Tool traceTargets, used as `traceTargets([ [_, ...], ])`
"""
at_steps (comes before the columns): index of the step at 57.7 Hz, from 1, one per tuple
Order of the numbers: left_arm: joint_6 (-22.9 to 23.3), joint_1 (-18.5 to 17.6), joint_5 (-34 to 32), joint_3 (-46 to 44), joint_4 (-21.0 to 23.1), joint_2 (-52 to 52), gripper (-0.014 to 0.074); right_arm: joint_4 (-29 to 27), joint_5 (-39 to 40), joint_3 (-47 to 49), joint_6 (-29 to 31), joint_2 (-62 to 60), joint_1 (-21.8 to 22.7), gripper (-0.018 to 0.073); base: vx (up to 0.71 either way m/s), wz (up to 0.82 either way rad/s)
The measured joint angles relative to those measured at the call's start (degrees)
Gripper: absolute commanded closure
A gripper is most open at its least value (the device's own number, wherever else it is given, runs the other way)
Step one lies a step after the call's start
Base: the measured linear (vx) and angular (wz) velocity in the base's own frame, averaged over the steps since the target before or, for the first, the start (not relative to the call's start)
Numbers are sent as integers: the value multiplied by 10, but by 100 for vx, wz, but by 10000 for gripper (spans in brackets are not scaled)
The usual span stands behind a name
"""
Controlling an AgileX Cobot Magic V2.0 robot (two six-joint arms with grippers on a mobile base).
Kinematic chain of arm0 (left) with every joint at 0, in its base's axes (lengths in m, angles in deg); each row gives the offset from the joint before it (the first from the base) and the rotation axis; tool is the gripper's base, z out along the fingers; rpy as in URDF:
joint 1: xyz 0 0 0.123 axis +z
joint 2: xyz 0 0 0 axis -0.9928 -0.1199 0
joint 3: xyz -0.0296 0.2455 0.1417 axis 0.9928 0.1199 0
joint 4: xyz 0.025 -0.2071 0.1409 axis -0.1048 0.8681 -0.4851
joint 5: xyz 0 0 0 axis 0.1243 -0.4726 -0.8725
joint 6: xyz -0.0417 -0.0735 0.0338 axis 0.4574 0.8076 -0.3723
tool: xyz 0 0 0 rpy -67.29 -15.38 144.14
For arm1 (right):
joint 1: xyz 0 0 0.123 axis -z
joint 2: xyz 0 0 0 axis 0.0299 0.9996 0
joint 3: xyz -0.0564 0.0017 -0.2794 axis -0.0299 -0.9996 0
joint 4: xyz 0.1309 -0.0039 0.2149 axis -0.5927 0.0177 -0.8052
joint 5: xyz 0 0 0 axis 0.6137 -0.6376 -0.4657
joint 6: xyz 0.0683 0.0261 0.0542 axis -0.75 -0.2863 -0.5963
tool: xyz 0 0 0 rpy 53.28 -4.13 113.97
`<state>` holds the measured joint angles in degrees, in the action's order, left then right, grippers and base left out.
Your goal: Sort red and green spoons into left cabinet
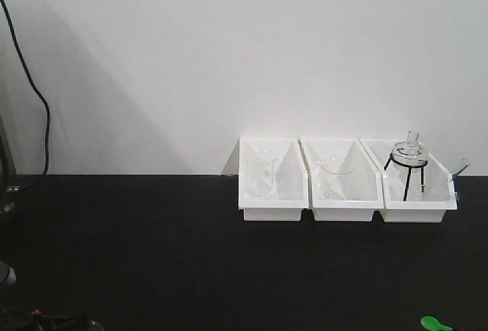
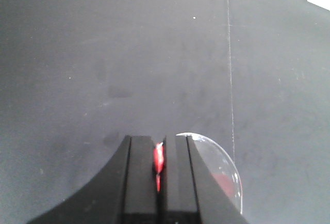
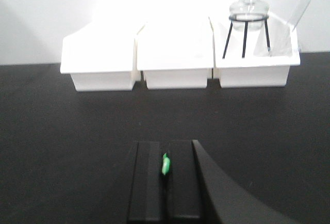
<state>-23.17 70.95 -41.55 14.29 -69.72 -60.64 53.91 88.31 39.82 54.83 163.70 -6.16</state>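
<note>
In the left wrist view my left gripper is shut on the red spoon. The spoon stands edge-on between the black fingers, above the black tabletop. In the right wrist view my right gripper is shut on the green spoon, of which only a short piece shows between the pads. In the front view the green spoon's bowl peeks in at the bottom right edge. The left cabinet is the leftmost white bin against the wall.
Three white bins stand in a row against the wall at the back right; two hold glass beakers, and the right one holds a flask on a black tripod. A clear glass dish lies beside my left fingers. A black cable hangs at left.
</note>
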Motion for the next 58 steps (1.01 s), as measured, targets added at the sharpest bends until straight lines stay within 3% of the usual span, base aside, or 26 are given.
traceTargets([
  [8, 0, 0, 1, 0, -6, 0, 603, 2, 0, 0, 0, -31, 0, 562, 0, 0],
  [15, -4, 0, 1, 0, -42, 0, 603, 4, -15, 5, -4, -64, 0, 562, 0, 0],
  [23, -9, 0, -1, 0, -94, 0, 603, 12, -131, 43, -11, -122, 0, 562, 0, 0],
  [32, -10, 0, -17, 0, -140, 1, 603, 52, -355, 130, -12, -182, 0, 562, 0, 0],
  [39, -11, 0, -30, 0, -160, 19, 603, 68, -460, 189, -12, -211, 0, 562, 0, 0],
  [58, -12, 0, -42, 0, -193, 169, 603, 72, -521, 225, -16, -254, 0, 562, 0, 0],
])
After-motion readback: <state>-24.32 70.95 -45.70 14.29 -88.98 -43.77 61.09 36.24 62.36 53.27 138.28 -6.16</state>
